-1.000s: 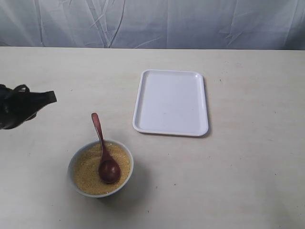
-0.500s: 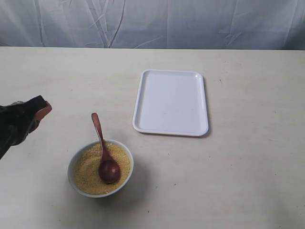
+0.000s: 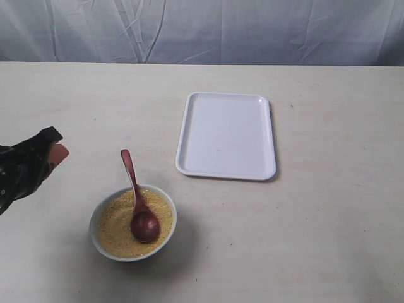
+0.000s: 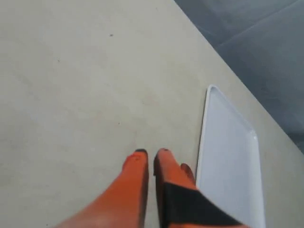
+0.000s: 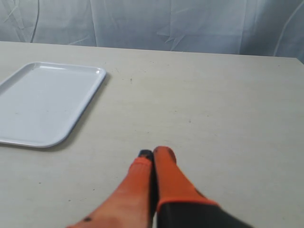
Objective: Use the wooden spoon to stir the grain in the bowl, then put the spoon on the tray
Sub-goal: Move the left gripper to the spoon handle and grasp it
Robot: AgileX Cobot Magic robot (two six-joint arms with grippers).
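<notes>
The small white bowl [image 3: 94, 221] stands near the front left, filled with yellow grain [image 3: 115, 226]. The dark reddish wooden spoon [image 3: 135, 196] rests in it, its oval end on the grain and its handle leaning over the far rim. The white tray [image 3: 226, 134] lies flat behind and to the right. My left gripper [image 3: 55, 145] hovers left of the spoon's handle, apart from it, shut and holding nothing. In the left wrist view the left gripper [image 4: 151, 154] points past the handle's tip [image 4: 186, 171] and the tray [image 4: 232, 156]. My right gripper [image 5: 153, 153] is shut over bare table, right of the tray [image 5: 42, 99].
A pale beige table [image 3: 328, 221] carries everything. A grey-blue cloth backdrop [image 3: 202, 28] hangs along the far edge. The right arm does not show in the exterior view.
My left gripper has turned and dropped a little, towards the front, staying at the left edge. Bowl, spoon and tray have not moved.
</notes>
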